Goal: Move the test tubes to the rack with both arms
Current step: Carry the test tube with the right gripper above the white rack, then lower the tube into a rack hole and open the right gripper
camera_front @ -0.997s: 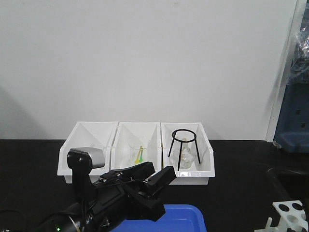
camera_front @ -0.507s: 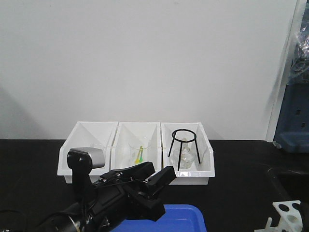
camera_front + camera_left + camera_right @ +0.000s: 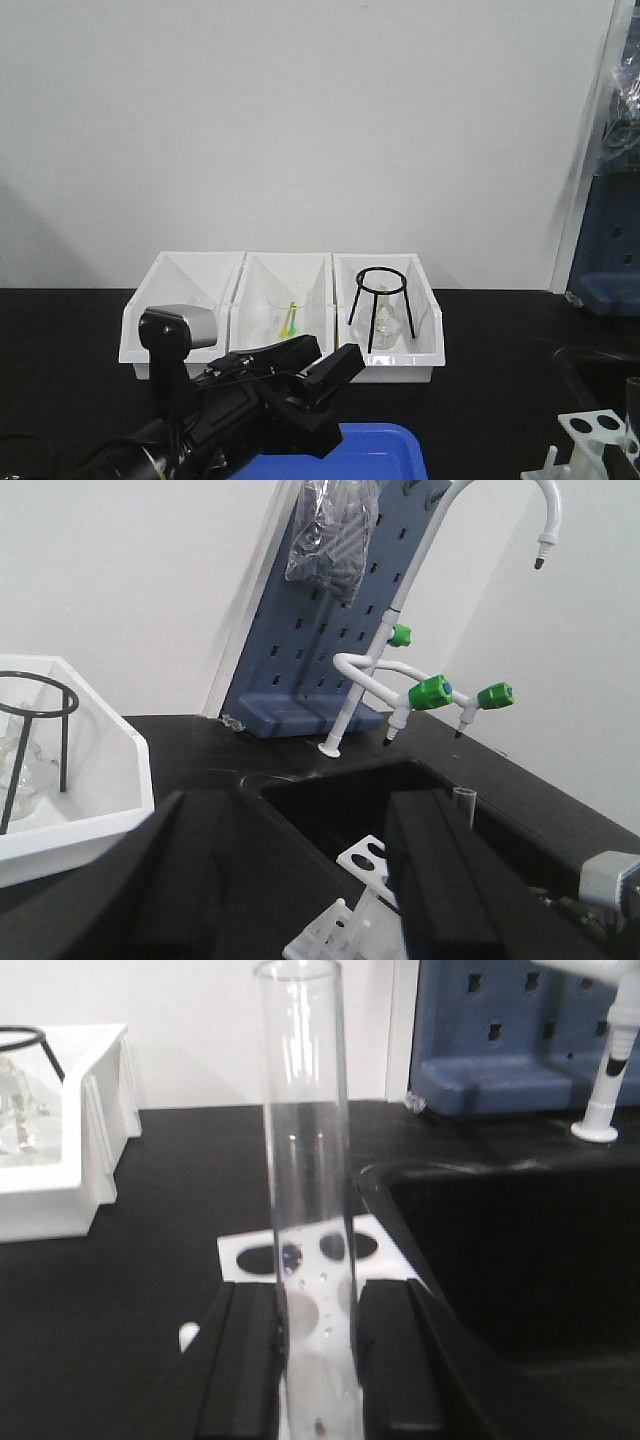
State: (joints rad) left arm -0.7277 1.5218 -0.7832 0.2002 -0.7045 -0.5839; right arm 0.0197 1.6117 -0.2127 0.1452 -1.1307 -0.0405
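A clear test tube stands upright between my right gripper's black fingers, which are shut on its lower part. Right behind and under the tube is the white rack with round holes. In the front view the rack sits at the bottom right, and the tube's rim shows faintly at the frame edge. My left gripper hovers over the blue tray, open with nothing in it. In the left wrist view the rack and the tube show between and past the left gripper's spread fingers.
Three white bins line the back; the right one holds a black tripod stand. The blue tray lies at the front. A black sink opens right of the rack, with a green-knobbed tap and a blue pegboard behind.
In the front view the rack now appears slightly higher and further left, and the tube's rim has appeared at the right edge. The left arm has not moved.
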